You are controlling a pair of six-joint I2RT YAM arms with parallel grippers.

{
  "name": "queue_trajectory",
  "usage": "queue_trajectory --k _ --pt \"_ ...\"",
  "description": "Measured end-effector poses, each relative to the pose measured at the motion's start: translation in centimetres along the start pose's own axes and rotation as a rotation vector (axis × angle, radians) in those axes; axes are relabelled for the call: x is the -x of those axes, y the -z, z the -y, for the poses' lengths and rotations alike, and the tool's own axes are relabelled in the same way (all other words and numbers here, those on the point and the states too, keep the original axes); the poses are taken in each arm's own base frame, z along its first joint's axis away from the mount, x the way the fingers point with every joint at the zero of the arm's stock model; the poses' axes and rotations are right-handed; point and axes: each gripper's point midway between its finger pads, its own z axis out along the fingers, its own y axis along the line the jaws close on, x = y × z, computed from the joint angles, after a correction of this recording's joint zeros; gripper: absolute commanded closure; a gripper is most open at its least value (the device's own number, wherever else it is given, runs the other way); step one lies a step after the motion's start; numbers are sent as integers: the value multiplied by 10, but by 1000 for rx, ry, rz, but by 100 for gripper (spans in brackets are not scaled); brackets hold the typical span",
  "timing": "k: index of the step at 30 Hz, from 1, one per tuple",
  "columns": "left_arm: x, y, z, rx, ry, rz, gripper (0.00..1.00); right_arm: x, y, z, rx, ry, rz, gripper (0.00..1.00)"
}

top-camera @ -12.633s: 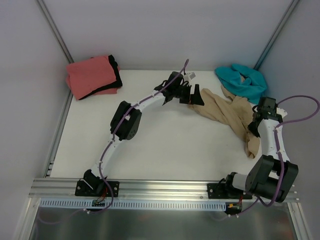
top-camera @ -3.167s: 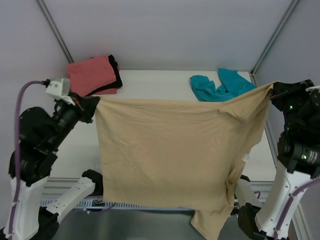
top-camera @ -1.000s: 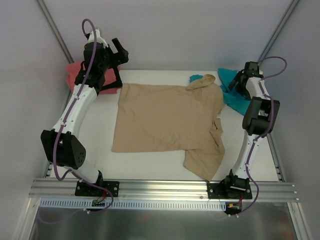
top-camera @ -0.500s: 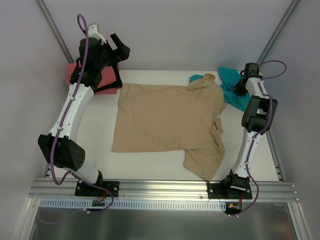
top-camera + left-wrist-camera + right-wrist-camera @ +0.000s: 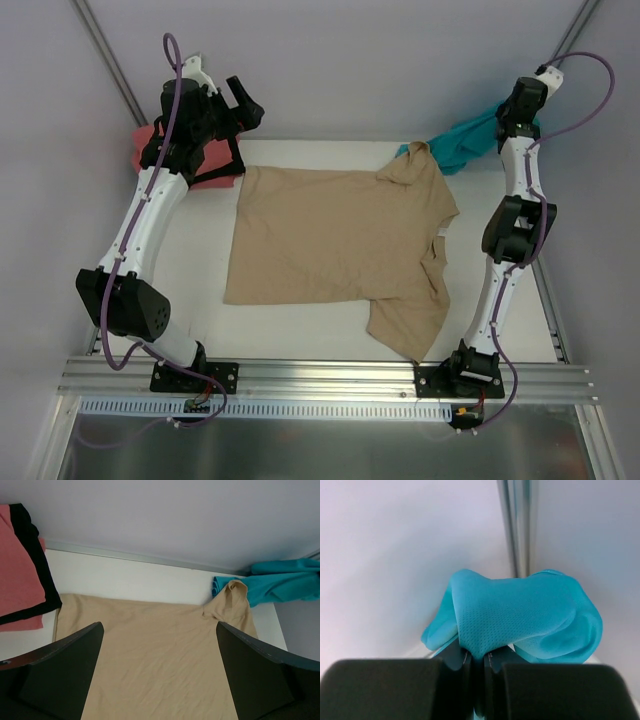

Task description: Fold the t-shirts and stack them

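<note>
The tan t-shirt (image 5: 335,235) lies spread flat on the middle of the table, its far right sleeve (image 5: 230,600) bunched up. My left gripper (image 5: 243,100) hangs open high over the table's far left, looking down on the tan shirt (image 5: 160,655), nothing between its fingers (image 5: 65,670). My right gripper (image 5: 510,120) is raised at the far right corner, shut on a fold of the teal t-shirt (image 5: 520,610), which hangs from it down to the table (image 5: 460,145). The coral-pink shirt (image 5: 17,575) and the black shirt (image 5: 35,565) lie folded in a stack at the far left.
The enclosure's walls and metal corner posts (image 5: 517,525) stand close behind both grippers. The table's white surface (image 5: 190,270) is bare to the left of the tan shirt. An aluminium rail (image 5: 330,378) runs along the near edge by the arm bases.
My right gripper has shut on the teal shirt and lifted it up and back toward the far right corner. The left arm has risen and moved over to the far left; the tan shirt lies still.
</note>
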Motion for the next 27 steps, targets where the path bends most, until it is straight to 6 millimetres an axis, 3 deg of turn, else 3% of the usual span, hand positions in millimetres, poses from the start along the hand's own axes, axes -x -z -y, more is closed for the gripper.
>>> queue_trajectory --k 14,20,21,22,23,27 --pt "-10 2 6 -42 -8 -41 1 108 13 10 -77 236 336 100" --pt "-10 0 10 -65 -7 -56 1 133 18 30 -124 281 384 99" --pt "-9 -1 12 -71 -8 -55 1 136 19 33 -128 281 387 87" --pt "-8 -3 14 -78 -8 -58 1 139 20 38 -134 280 389 64" --pt "-7 -6 15 -84 -8 -57 1 142 22 41 -137 278 391 1" --pt "-8 -13 17 -100 -7 -72 1 136 29 57 -166 275 363 1"
